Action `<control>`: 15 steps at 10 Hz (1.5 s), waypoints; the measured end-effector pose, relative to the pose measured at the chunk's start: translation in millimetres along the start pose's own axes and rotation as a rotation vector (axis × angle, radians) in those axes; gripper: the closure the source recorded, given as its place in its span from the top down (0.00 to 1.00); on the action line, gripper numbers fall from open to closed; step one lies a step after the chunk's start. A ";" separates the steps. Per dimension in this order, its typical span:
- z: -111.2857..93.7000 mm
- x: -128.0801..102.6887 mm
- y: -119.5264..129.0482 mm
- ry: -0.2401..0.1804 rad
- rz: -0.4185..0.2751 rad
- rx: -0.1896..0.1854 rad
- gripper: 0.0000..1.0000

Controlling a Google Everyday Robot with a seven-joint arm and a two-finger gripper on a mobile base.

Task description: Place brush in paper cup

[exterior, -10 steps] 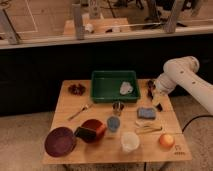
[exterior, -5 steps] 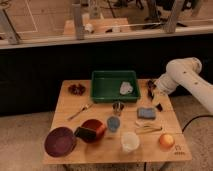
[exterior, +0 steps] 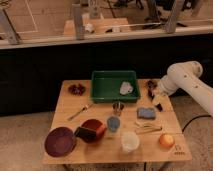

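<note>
Almost nothing changes in the last second. My white arm shifts and turns slightly at the 3 o'clock side of the light wooden worktop (exterior: 95, 151), and every thing on it lies where it lay. My end effector (exterior: 158, 102) still hangs well above the boards there, its jaws wide apart and nothing between them, as far as I can see.

The small dark brush with a slim black handle (exterior: 151, 86) lies, I believe, at about 2 o'clock on the worktop. It is just beside the right wall of the green rectangular plastic tray (exterior: 105, 85) and near my end effector, at its 11 o'clock. I cannot tell which end is the bristle head.

The plain whitish tapered paper cup (exterior: 130, 142) stands upright near the front edge, at about 6 o'clock, well apart from the brush. Between them are the blue rectangular sponge (exterior: 146, 113), the small metal cup (exterior: 118, 107) and the small blue cup (exterior: 113, 123).

For the task this means that no step is done yet: the brush is not grasped. I judge that the next move is a short reach toward 11 o'clock and down onto the handle. After that comes a carry toward 7 o'clock, high enough to pass over the sponge.
</note>
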 end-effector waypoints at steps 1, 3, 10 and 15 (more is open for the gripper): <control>6.7 4.8 -2.2 0.002 0.024 0.006 0.80; 30.3 11.0 -10.5 0.006 0.062 0.017 0.80; 79.9 20.4 -35.3 -0.014 0.088 0.023 0.80; 79.8 21.9 -35.3 -0.013 0.089 0.024 0.80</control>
